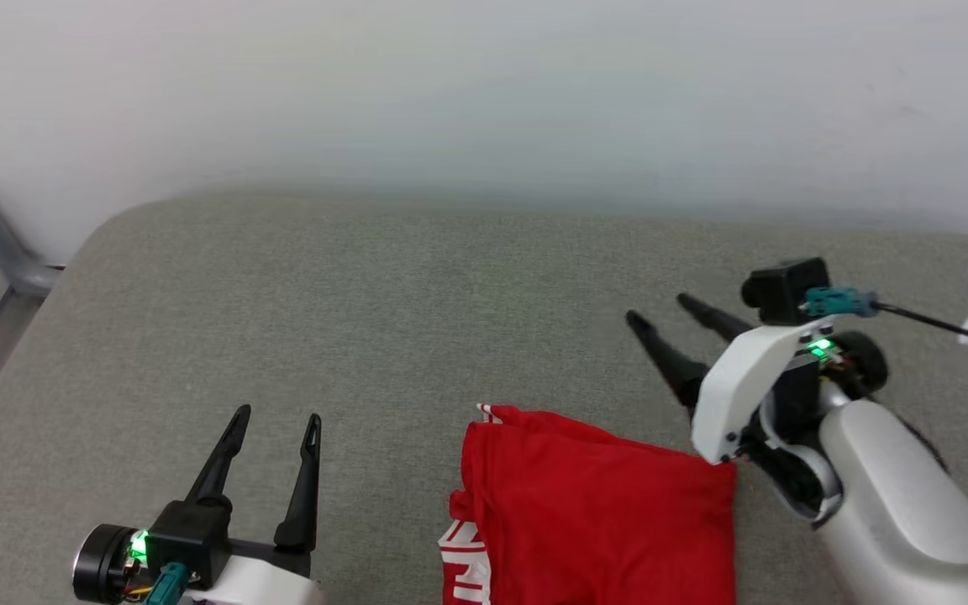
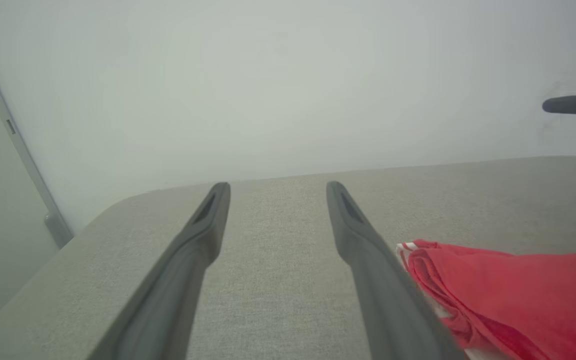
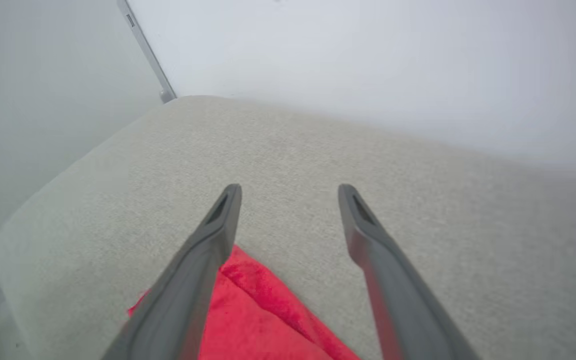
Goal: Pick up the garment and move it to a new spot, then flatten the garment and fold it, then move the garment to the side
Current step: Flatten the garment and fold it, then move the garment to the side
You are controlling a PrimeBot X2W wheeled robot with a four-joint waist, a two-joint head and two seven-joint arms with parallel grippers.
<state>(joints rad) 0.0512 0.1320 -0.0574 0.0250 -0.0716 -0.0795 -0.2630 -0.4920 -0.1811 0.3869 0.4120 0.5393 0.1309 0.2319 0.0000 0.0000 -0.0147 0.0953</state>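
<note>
Red shirt [image 1: 602, 512], apparently folded, is laid on the grey pad [image 1: 383, 319] just right of left claw [image 1: 278, 414], below and left of right claw [image 1: 660, 309]. Both claws are held apart and empty, prob. readied for the sideways move.

The head camera looks forward and down from above the near edge of the grey fabric surface [image 1: 417, 294], facing the white wall [image 1: 484, 84]. Both wrist cameras ride low and close over it: the one behind the left gripper [image 2: 278, 186] faces the far wall, the one behind the right gripper [image 3: 290, 187] the far left corner. All share the garment [image 1: 602, 512].
</note>
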